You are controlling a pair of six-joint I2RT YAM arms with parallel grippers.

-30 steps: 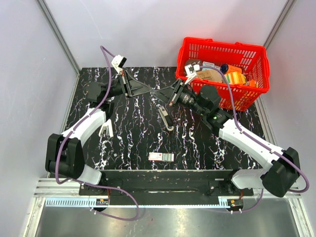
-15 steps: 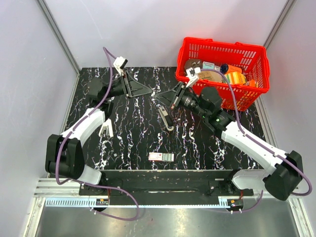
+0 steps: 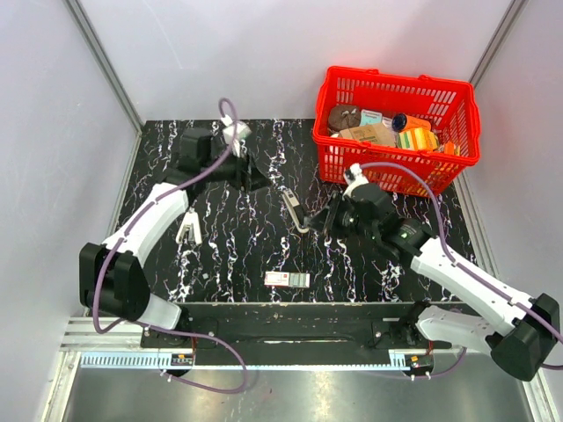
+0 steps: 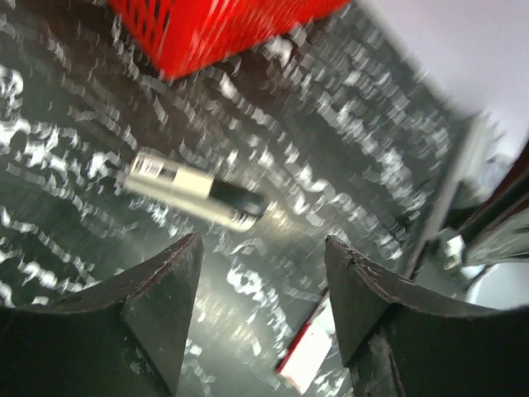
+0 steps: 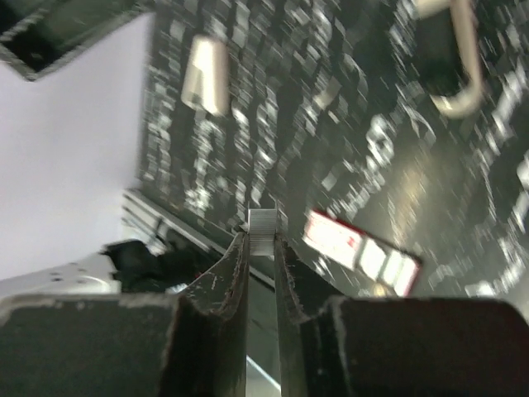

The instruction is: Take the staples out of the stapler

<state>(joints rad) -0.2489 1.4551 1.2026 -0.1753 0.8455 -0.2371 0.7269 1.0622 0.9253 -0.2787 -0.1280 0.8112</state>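
The stapler point(image 3: 296, 211) lies open on the black marbled table just left of my right gripper point(image 3: 324, 220). It shows as a white and black bar point(image 4: 194, 190) in the left wrist view and as a pale U of two slim arms point(image 5: 455, 78) in the right wrist view. My right gripper point(image 5: 261, 236) is shut on a short silver strip of staples point(image 5: 263, 225), which sticks out past the fingertips. At the back left, my left gripper point(image 3: 255, 176) is open and empty point(image 4: 264, 252) above the table.
A red basket point(image 3: 396, 77) of goods stands at the back right point(image 4: 207, 29). A flat red-and-green labelled box point(image 3: 288, 280) lies near the front edge point(image 5: 359, 252) point(image 4: 310, 356). Another small white hinged thing point(image 3: 189, 230) rests beside the left arm point(image 5: 207, 74).
The two grippers met in mid-air behind the stapler. The left one has opened and moved a little toward the front. The right one has swung toward the front right, still shut on the staples.
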